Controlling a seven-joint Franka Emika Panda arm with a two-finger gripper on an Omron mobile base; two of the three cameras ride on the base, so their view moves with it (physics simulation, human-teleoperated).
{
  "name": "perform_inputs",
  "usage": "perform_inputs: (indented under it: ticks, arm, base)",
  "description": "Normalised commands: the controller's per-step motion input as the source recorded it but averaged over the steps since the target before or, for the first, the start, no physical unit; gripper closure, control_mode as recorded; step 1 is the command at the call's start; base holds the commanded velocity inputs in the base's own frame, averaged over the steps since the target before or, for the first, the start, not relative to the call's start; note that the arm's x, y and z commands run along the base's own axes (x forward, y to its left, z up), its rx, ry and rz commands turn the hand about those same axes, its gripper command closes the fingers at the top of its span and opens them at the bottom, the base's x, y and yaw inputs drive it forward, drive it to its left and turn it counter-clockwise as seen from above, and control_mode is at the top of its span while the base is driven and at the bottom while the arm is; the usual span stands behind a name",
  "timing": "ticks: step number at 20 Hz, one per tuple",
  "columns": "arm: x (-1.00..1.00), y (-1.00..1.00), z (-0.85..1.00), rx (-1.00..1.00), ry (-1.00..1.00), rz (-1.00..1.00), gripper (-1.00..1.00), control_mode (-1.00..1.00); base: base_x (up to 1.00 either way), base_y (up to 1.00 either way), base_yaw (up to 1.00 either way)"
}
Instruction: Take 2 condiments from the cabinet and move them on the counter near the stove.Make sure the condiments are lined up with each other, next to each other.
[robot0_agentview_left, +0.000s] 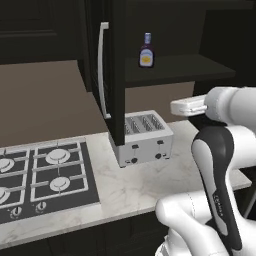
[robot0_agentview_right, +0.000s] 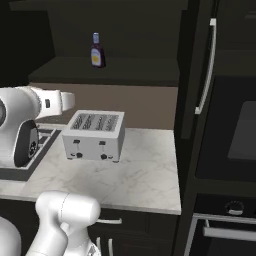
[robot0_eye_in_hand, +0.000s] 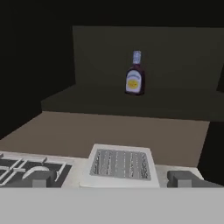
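A small dark bottle (robot0_agentview_left: 146, 52) (robot0_agentview_right: 97, 51) (robot0_eye_in_hand: 134, 75) with a yellow label and pale blue neck stands upright on the dark shelf of the open black cabinet (robot0_agentview_left: 175, 69) (robot0_agentview_right: 115, 70). The cabinet door (robot0_agentview_left: 114, 70), with its long silver handle, is swung out. My gripper (robot0_eye_in_hand: 111, 178) is open with nothing between its fingertips (robot0_eye_in_hand: 40, 177). It hovers over the counter (robot0_agentview_left: 145, 185) (robot0_agentview_right: 130, 175), in front of and slightly above the shelf, well short of the bottle. The black stove (robot0_agentview_left: 47, 175) (robot0_eye_in_hand: 26, 168) lies to the left.
A silver slotted toaster (robot0_agentview_left: 142, 136) (robot0_agentview_right: 95, 134) (robot0_eye_in_hand: 120, 165) stands on the counter under the shelf, right of the stove. A tall black unit with an oven (robot0_agentview_right: 225, 150) bounds the counter on the right. My own white arm (robot0_agentview_left: 220, 165) rises at the counter's front.
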Motion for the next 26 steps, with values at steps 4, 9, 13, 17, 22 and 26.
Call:
perform_inputs:
  ticks: [4,9,13,17,22,26]
  arm:
    - [0.03,-0.11,0.47,0.00,-0.01,0.00,-1.00,-1.00]
    - [0.00,-0.01,0.34,0.00,0.00,0.00,-1.00,-1.00]
    - [0.02,0.00,0.26,0.00,0.00,0.00,-1.00,-1.00]
    - [0.19,0.00,0.12,0.00,-0.10,-0.01,-1.00,-1.00]
    - [0.25,0.00,0.27,0.00,-0.03,-0.01,-1.00,-1.00]
    - [0.28,0.00,0.22,0.00,-0.01,-0.03,-1.00,-1.00]
  base:
    - [0.00,0.00,0.00]
    - [0.00,0.00,0.00]
    - [0.00,0.00,0.00]
    - [0.00,0.00,0.00]
    - [0.00,0.00,0.00]
    - [0.00,0.00,0.00]
